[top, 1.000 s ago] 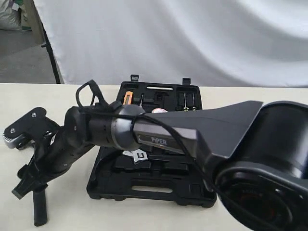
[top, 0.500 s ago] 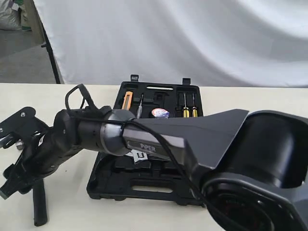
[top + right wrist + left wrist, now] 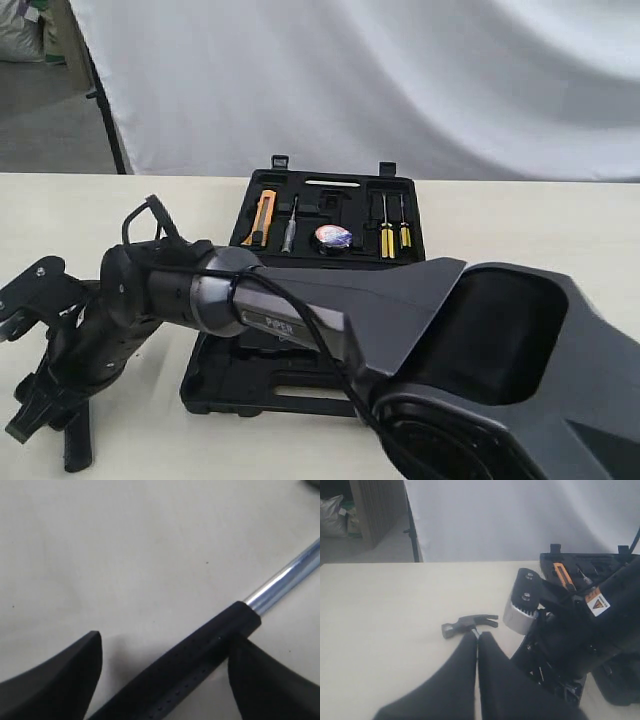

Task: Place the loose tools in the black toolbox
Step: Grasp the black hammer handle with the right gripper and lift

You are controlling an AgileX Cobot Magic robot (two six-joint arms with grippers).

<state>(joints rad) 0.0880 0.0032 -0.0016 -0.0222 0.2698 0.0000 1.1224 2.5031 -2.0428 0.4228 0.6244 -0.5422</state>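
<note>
The right end effector [image 3: 165, 647] is open, its fingers [image 3: 60, 680] astride the claw hammer [image 3: 195, 650] lying on the bench [image 3: 100, 555] between them, so it should settle squarely, close near the steel shank for balance, then lift toward the black toolbox [image 3: 215, 385].

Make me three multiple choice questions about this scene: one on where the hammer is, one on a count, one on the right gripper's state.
1. The hammer lies: A on the table beside the toolbox; B inside it; C on the floor.
2. Yellow-handled screwdrivers in the toolbox: A none; B four; C two.
3. The right gripper is: A shut tight; B open astride the hammer; C out of view.
Answers: 1 A, its head rests on bare table; 2 C, a pair side by side; 3 B, a finger stands each side of the grip.
</note>
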